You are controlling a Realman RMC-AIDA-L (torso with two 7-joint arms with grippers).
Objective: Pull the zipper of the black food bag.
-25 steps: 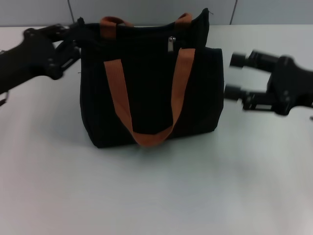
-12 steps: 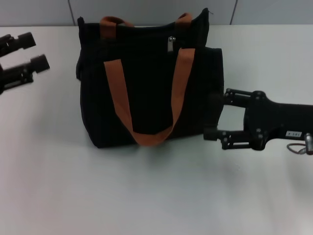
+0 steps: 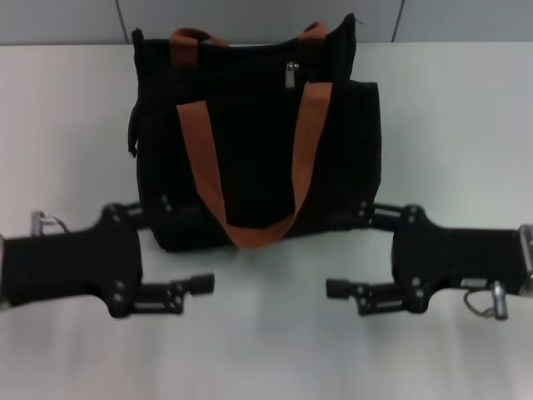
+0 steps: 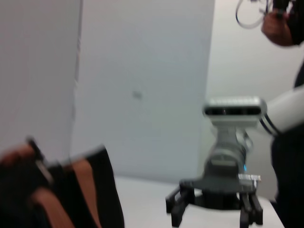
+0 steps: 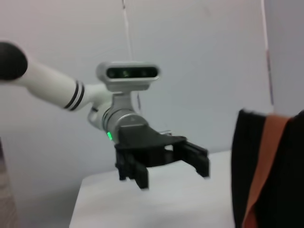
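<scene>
The black food bag (image 3: 250, 158) stands upright at the back middle of the table, its rust-orange strap (image 3: 200, 158) hanging down the front. The silver zipper (image 3: 291, 74) hangs near the top edge, right of centre. My left gripper (image 3: 187, 246) is open at the bag's lower left front corner, pointing right. My right gripper (image 3: 350, 248) is open at the lower right front corner, pointing left. Neither holds anything, and both are far below the zipper. The left wrist view shows the bag's edge (image 4: 102, 190) and the right gripper (image 4: 211, 216). The right wrist view shows the bag (image 5: 285, 190) and the left gripper (image 5: 166, 171).
The white table (image 3: 450, 108) spreads around the bag. A grey wall (image 3: 250, 17) runs behind it. A small black fabric tab (image 3: 132, 137) hangs off the bag's left side. A person's dark sleeve (image 4: 289, 166) shows at the edge of the left wrist view.
Both arms have come down to the table's front. The left gripper left the bag's back left corner; the right gripper moved from beside the bag's right side to its lower front corner.
</scene>
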